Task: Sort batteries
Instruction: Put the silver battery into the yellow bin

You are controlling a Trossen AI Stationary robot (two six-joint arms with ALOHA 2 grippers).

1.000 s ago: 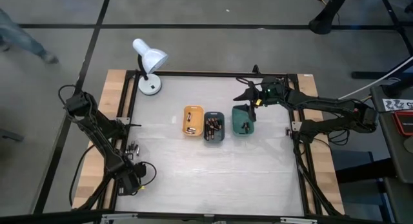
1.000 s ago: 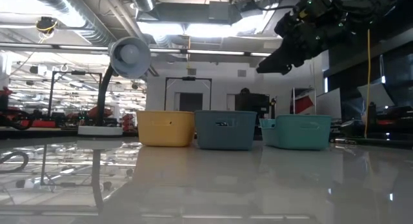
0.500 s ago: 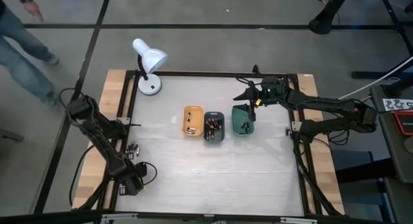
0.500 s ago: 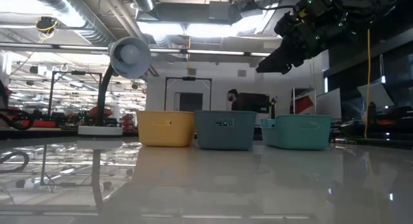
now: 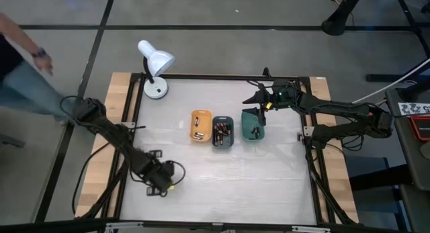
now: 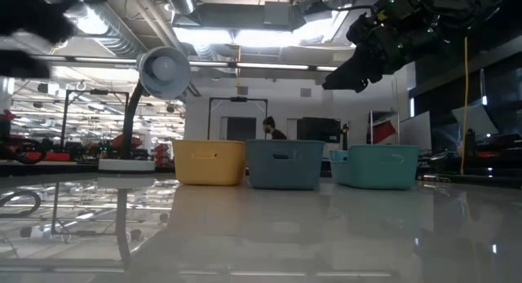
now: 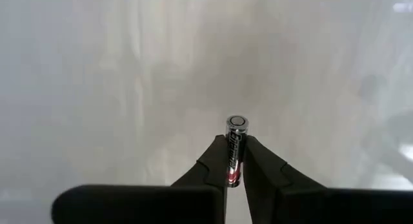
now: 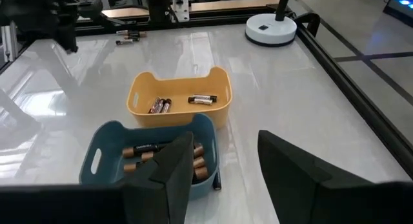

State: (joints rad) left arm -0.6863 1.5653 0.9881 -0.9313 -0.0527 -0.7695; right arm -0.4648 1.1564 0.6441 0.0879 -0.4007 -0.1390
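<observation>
left gripper (image 7: pixel 235 161) is clamped on one battery (image 7: pixel 235 146), a dark cylinder with a reddish band and silvery cap poking out past the fingertips, above bare white table (image 5: pixel 269 186). in the high view the left gripper (image 5: pixel 161 181) sits over the front-left part of the table, well apart from the trays. right gripper (image 8: pixel 222 156) hangs above the trays with its fingers parted, nothing between them; in the high view it is at (image 5: pixel 262 99), just behind the green tray (image 5: pixel 253 124). three trays stand in a row mid-table, touching or nearly so: orange tray (image 5: pixel 201 125), dark teal tray (image 5: pixel 223 133), then the green one. orange tray holds a few batteries (image 8: pixel 201 99), teal tray holds several more (image 8: pixel 145 150). a small pile of loose batteries (image 8: pixel 128 35) lies near the left edge of the table. white desk lamp (image 5: pixel 155 66) stands at the back-left corner. a person's arm (image 5: pixel 27 55) shows beyond the table on the left.
</observation>
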